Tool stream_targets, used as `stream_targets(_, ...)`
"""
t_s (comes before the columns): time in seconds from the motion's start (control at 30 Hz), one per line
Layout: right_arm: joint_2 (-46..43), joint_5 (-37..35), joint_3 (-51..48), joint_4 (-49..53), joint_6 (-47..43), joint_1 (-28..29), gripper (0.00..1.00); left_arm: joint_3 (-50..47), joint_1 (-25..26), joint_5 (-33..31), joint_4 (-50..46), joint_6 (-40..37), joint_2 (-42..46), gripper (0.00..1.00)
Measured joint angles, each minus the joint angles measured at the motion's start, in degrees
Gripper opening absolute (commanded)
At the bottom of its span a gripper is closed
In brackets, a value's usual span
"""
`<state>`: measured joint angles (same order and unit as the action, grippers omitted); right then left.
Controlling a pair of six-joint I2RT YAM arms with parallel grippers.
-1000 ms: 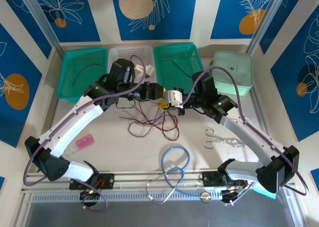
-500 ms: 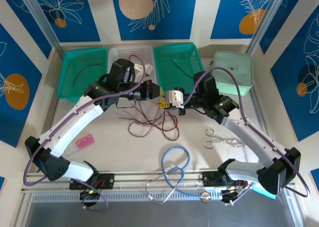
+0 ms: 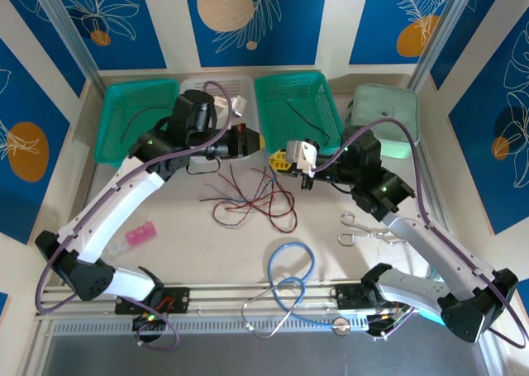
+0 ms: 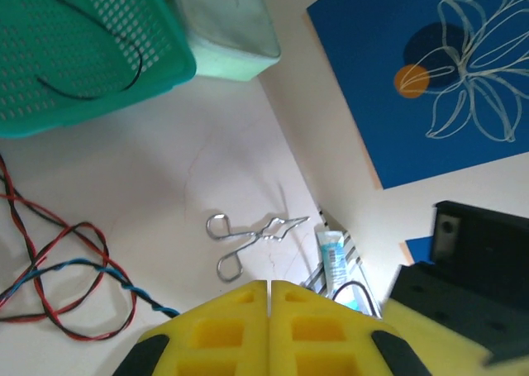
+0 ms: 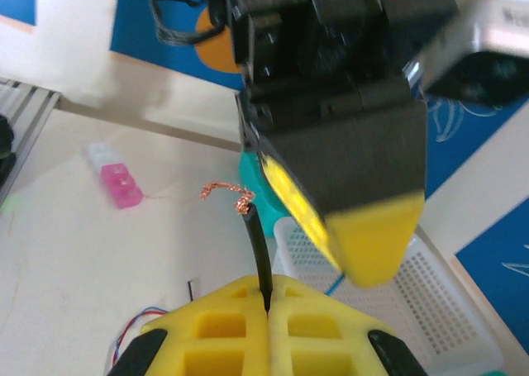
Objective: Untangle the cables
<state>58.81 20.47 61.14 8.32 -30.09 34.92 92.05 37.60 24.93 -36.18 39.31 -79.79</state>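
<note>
Top view: the left gripper and right gripper hung close together over the worktop, where the cables lay tangled.

Left wrist: jaws closed, nothing seen held.

Right wrist: jaws pinched a black cable. It was probably being separated; next, draw it clear.

No readable writing.

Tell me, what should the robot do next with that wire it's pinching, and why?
Probably draw the right gripper slowly away from the tangle of cables. Its jaws are shut on a black wire with a frayed copper tip, while the rest lies looped together on the table.
</note>
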Motion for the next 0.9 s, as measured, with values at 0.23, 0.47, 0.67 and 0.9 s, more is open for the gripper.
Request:
stream_targets(0.23,-1.9,-8.8,-0.9,-6.6,10.8,-0.1,0.0,4.2,-0.9,-0.7,0.1,-0.2,1.7,0.0)
stream_targets(0.47,-2.0,-20.5,2.1,-7.9,18.6,-0.2,0.0,4.7,-1.7,-1.3,1.8,0.8,1.8,0.0)
stream_targets(0.67,-1.9,-25.5,5.9,-7.6,23.7,-0.3,0.0,8.2,-3.3,-1.5,2.7,0.9,1.9,0.0)
stream_targets(0.9,-1.5,-30.7,12.5,-7.1,28.5,-0.1,0.0,10.7,-5.4,-2.9,3.7,0.9,2.7,0.0)
